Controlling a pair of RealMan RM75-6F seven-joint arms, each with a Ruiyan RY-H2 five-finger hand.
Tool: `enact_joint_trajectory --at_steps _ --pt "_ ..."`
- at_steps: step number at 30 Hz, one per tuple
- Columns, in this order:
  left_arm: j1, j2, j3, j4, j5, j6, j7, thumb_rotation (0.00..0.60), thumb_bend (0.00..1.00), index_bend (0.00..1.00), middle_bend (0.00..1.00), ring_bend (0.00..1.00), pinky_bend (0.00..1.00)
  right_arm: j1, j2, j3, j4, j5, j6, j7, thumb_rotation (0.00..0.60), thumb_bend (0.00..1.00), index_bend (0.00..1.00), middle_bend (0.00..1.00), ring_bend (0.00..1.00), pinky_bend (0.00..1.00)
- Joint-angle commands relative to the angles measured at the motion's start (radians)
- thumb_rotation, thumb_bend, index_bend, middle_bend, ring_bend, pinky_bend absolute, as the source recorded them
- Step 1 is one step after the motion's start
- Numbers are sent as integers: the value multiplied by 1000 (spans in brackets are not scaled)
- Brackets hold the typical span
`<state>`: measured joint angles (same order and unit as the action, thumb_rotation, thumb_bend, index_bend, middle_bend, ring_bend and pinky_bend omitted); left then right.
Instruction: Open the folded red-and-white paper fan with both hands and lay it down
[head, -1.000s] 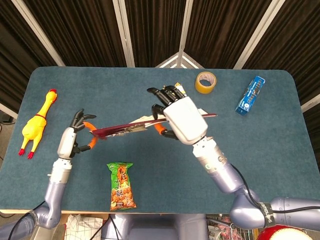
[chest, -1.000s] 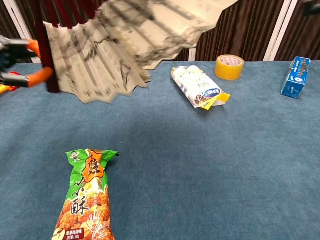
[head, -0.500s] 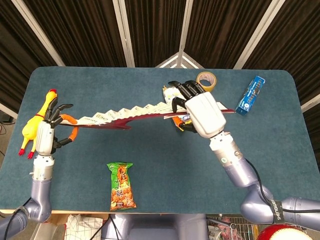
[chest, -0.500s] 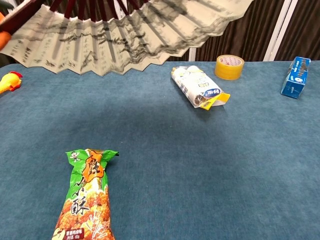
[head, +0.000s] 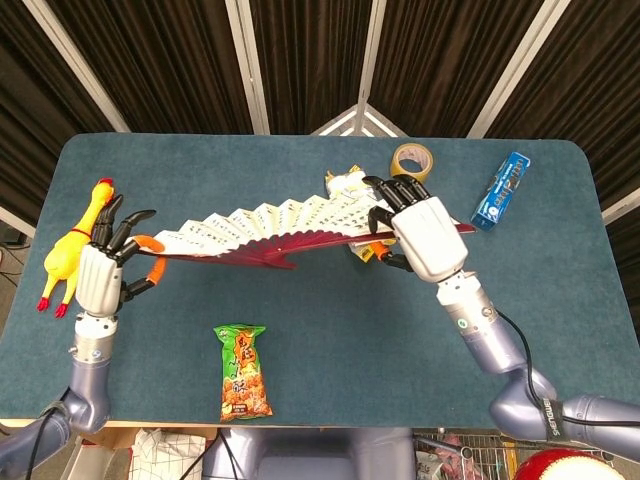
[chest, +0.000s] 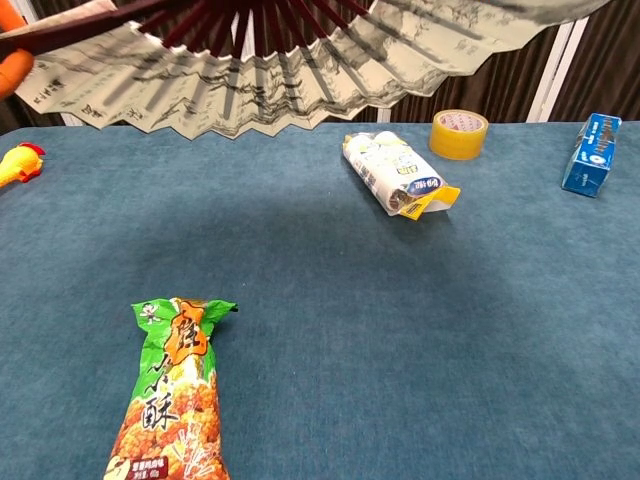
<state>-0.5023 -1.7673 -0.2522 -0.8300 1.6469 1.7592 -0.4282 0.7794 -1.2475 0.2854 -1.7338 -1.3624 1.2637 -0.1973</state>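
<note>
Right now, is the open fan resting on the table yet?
Apart. The chest view shows the paper fan spread high above the table, blue cloth bare beneath its lower edge; the left hand and right hand hold its ends.

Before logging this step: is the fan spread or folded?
Spread: the fan shows pleats and red ribs fanned between the left robot hand and right robot hand, above the table.

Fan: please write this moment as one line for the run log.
fan: open, held above table | left hand: holds one end | right hand: holds other end | not laid down

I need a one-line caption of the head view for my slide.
Both hands, left hand and right hand, hold the paper fan spread open above the table.
</note>
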Motion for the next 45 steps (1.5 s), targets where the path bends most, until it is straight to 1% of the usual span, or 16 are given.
enact_joint_trajectory --at_steps 1,3,10,17,21,23,24,25,26,28,29,30,32,33,39,45 --pt "-17 -26 4 30 4 10 15 600 521 573 219 0 93 -22 -66 -44 101 -88 58 7 600 506 1000 221 270 219" --pt "-25 -39 3 46 0 12 17 600 521 571 216 0 93 -31 -100 -56 150 -106 75 37 600 507 1000 221 270 219" --pt "-52 -74 16 115 5 20 54 600 513 568 216 0 93 -55 -155 -70 265 -104 79 98 600 508 1000 220 270 219" --pt "-77 -113 37 195 7 16 75 600 510 566 213 0 93 -74 -211 -94 387 -109 75 107 600 511 1000 220 270 219" --pt "-83 -128 46 222 0 12 68 600 477 560 206 0 93 -80 -232 -104 444 -124 77 103 600 511 1000 220 270 219" --pt "-84 -132 53 232 -1 3 63 600 468 544 195 0 93 -82 -239 -111 461 -129 73 105 600 511 1000 220 268 219" --pt "-85 -133 57 238 -2 0 64 600 459 509 175 0 92 -84 -243 -114 471 -131 71 109 600 511 1000 220 263 219" --pt "-86 -136 60 246 -3 -5 67 600 446 436 130 0 84 -86 -246 -118 479 -132 66 113 600 511 995 219 257 218" --pt "-87 -137 64 251 -3 -8 64 600 440 381 101 0 75 -89 -249 -122 484 -133 62 119 600 511 945 213 243 214" --pt "-83 -129 84 248 4 -20 40 600 427 153 10 0 23 -94 -250 -130 488 -132 49 131 600 473 748 190 212 192" --pt "-82 -120 95 243 9 -26 25 600 426 99 0 0 9 -96 -246 -133 485 -126 37 131 600 426 588 172 194 174" --pt "-82 -108 109 231 17 -33 -3 600 426 53 0 0 1 -99 -240 -135 476 -116 21 126 600 367 449 160 180 161" --pt "-79 -85 120 198 19 -40 -44 600 425 14 0 0 0 -101 -225 -134 450 -91 -12 111 600 319 294 147 167 151" --pt "-77 -73 125 184 19 -46 -51 600 425 2 0 0 0 -102 -217 -134 437 -79 -27 99 600 310 247 144 164 149" --pt "-58 -16 144 88 23 -40 -34 600 406 0 0 0 0 -111 -174 -132 371 -22 -92 46 600 303 172 131 160 148" --pt "-2 43 169 -35 34 18 -5 600 406 7 0 0 0 -128 -130 -136 332 26 -138 24 600 303 55 98 160 143"
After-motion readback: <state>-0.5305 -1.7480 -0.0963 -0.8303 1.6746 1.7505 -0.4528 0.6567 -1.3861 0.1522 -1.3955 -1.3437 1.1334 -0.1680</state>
